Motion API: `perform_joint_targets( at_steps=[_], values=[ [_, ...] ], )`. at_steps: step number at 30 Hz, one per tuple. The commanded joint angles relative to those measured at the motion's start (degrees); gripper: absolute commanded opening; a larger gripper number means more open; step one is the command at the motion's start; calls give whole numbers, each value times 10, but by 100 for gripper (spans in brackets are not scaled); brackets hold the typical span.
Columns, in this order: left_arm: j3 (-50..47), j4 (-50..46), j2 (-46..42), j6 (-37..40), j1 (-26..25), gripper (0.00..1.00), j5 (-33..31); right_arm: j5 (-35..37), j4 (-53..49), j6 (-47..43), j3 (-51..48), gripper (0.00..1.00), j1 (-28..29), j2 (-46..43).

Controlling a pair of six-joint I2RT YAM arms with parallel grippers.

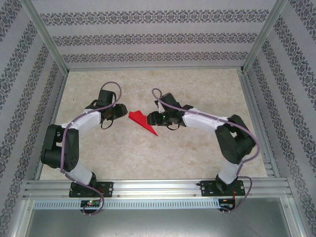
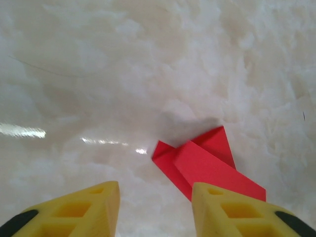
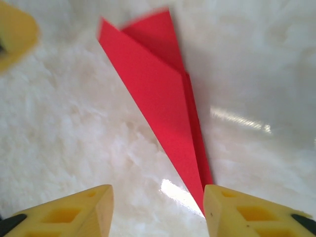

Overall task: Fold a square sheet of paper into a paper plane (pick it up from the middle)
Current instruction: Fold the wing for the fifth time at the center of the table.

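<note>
One paper plane (image 1: pixel 142 121) on table (image 1: pixel 197 158) — left gripper (image 2: pixel 154 192), right gripper (image 3: pixel 158 195) (two) parted, empty

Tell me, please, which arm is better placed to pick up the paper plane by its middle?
Probably right: the right tool, open, looks along the whole paper plane, its middle nearly centred ahead. The left tool faces the wide tail, off to one side.

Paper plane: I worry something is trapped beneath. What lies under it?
The paper plane rests directly on the pale marbled tabletop. Whatever its folded layers cover is hidden.
</note>
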Motion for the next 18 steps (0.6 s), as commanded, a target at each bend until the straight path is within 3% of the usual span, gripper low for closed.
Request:
perform_joint_targets(
  at_steps=[1, 9, 14, 18],
  values=[
    [29, -65, -16, -12, -35, 48, -31, 72, 7, -1, -40, 56, -24, -62],
    [93, -175, 12, -58, -157, 66, -136, 71, 19, -48, -115, 74, -105, -145],
    [138, -209, 59, -81, -216, 83, -172, 102, 65, -54, -175, 97, -133, -180],
    [203, -260, 114, -84, -250, 89, -208, 120, 97, -44, -210, 98, -148, -191]
  ],
)
